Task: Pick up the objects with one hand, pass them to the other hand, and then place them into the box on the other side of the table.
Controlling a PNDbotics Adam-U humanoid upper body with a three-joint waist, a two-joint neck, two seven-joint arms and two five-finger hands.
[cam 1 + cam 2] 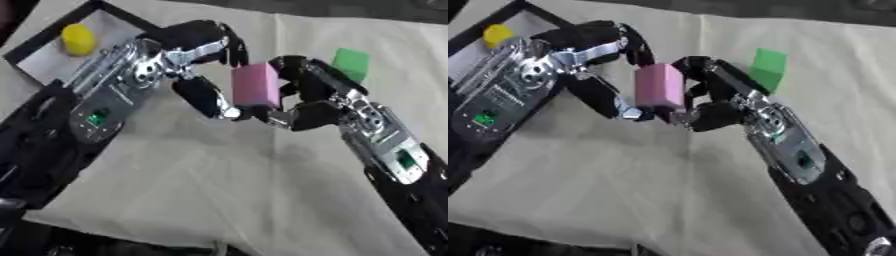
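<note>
A pink block is held upright above the middle of the table, between my two hands. My left hand comes in from the lower left, its fingers curled over the block's top left corner and its thumb under the bottom edge. My right hand reaches in from the lower right; its fingers wrap the block's right side and its thumb sits below. A green block lies on the cloth just behind the right hand. A black-rimmed box at the far left holds a yellow object.
A beige cloth covers the table, with open room in front of the hands. The table's near edge runs along the bottom left. No box shows on the right side.
</note>
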